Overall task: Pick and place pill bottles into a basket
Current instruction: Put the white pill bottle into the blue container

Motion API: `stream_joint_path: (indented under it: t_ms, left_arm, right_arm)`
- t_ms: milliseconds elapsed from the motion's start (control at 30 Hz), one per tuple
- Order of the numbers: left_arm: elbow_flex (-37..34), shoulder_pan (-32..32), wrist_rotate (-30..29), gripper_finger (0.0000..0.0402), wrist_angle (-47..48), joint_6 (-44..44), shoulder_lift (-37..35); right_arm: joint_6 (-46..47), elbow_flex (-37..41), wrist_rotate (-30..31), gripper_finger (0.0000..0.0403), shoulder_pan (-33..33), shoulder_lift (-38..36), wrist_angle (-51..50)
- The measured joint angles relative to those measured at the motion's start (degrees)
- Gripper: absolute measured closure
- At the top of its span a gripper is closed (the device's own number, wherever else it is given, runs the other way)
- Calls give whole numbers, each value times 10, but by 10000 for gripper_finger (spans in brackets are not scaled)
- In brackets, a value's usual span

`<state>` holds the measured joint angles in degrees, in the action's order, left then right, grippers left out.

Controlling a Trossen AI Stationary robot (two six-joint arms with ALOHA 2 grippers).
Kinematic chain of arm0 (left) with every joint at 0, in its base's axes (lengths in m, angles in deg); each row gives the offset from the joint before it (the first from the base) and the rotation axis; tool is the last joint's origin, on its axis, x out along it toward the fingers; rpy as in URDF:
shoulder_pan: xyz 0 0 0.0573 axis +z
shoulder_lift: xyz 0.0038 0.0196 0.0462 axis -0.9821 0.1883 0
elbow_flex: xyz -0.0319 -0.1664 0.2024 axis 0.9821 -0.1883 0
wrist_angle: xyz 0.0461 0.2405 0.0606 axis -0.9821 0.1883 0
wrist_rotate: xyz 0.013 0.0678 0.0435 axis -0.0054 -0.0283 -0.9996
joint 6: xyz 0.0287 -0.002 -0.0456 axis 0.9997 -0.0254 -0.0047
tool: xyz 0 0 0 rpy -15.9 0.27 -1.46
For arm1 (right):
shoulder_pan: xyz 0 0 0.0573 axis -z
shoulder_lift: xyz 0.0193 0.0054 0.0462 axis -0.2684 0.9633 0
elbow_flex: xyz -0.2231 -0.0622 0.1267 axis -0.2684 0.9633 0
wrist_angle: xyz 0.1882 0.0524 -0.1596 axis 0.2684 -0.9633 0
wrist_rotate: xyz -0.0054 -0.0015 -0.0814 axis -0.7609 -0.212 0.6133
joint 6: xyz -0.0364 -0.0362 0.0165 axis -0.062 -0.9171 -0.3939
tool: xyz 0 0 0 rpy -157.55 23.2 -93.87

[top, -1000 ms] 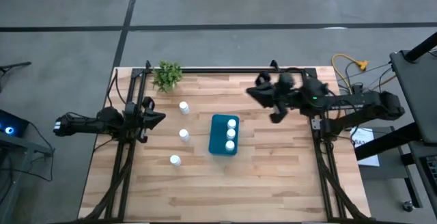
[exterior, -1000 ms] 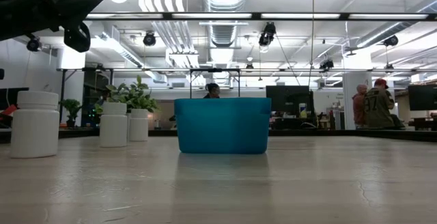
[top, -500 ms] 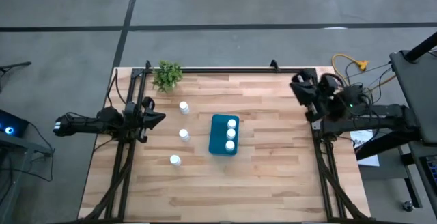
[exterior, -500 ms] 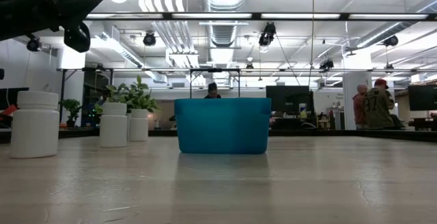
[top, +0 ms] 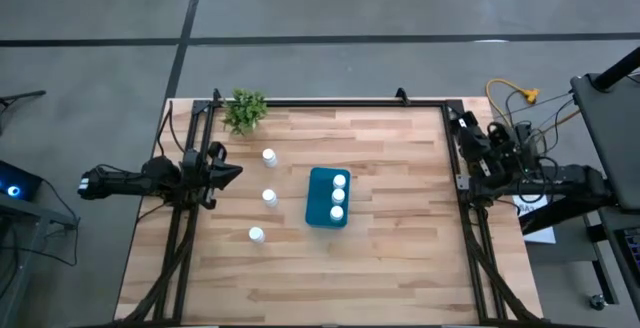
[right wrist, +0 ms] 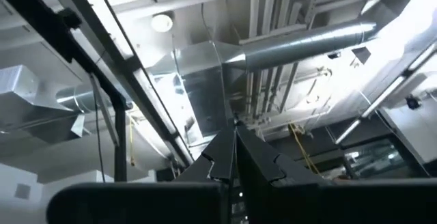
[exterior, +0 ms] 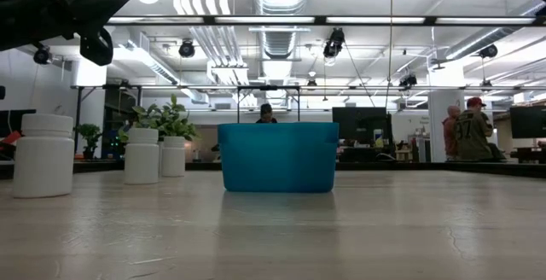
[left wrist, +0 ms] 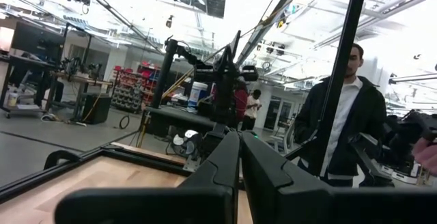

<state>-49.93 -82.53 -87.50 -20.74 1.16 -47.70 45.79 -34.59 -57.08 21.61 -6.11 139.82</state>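
Three bottles (top: 263,196) left outside the basket (top: 328,197); both end effectors, left (top: 233,172) and right (top: 453,118), pinched closed, empty. Risk: descending closed, toppling a bottle.

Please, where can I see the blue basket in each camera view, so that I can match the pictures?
High view: the basket lies near the table's middle, with three white bottles inside.
Low view: the basket stands at the picture's centre, on the table.
Left wrist view: not in it.
Right wrist view: not in it.
Shared landmark: the green plant at the table's far edge, seen behind the bottles in the low view.
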Motion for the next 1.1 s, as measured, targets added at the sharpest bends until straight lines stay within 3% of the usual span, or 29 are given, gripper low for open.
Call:
stream_joint_path:
  t_ms: [367, 467, 1100]
  left_arm:
    - [0, 0, 0, 402, 0, 0, 0]
    - [0, 0, 0, 402, 0, 0, 0]
    - [0, 0, 0, 402, -1, 0, 2]
  right_arm:
    - [-49, 94, 2, 394, 0, -169, -5]
    - [-70, 97, 15, 394, 0, -226, -59]
    - [-83, 98, 41, 394, 0, -200, -110]
